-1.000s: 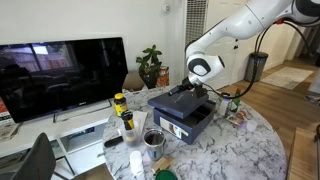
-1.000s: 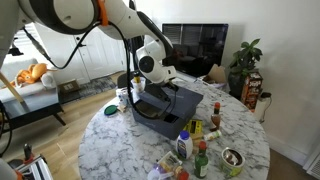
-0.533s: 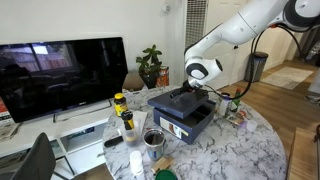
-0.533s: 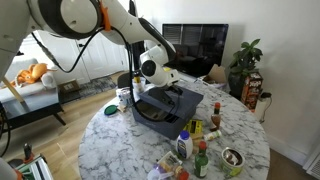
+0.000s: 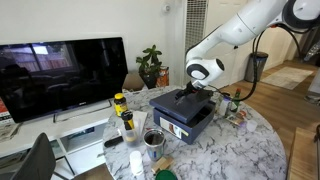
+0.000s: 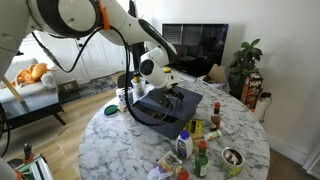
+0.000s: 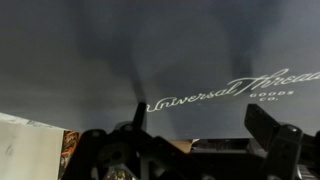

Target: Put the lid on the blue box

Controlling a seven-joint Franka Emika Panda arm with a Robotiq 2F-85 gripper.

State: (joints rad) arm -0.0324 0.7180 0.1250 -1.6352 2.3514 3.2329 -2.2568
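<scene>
We hold the pincer [image 5: 190, 92] spread just above the lid [image 5: 172, 101]. The lid lies directly below it across the blue box [image 5: 188, 124] and seems slightly tilted.

A round marble table [image 5: 255, 150] stands near a dark television [image 5: 60, 75] on a low white stand [image 5: 85, 128]. The walls [image 5: 90, 20] are white. A potted plant [image 5: 150, 66] sits beyond, and the floor [image 5: 290, 75] looks wooden.

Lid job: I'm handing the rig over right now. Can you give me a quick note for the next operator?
Gripper: down at the lid. The fingers look apart in the wrist view, and it's open, not gripping.
Lid: lying over the box on the table, logo side up.
Done: lid brought onto the box.
Left: confirm it sits square and fully down, which is unclear here. Press if needed, retract.
</scene>
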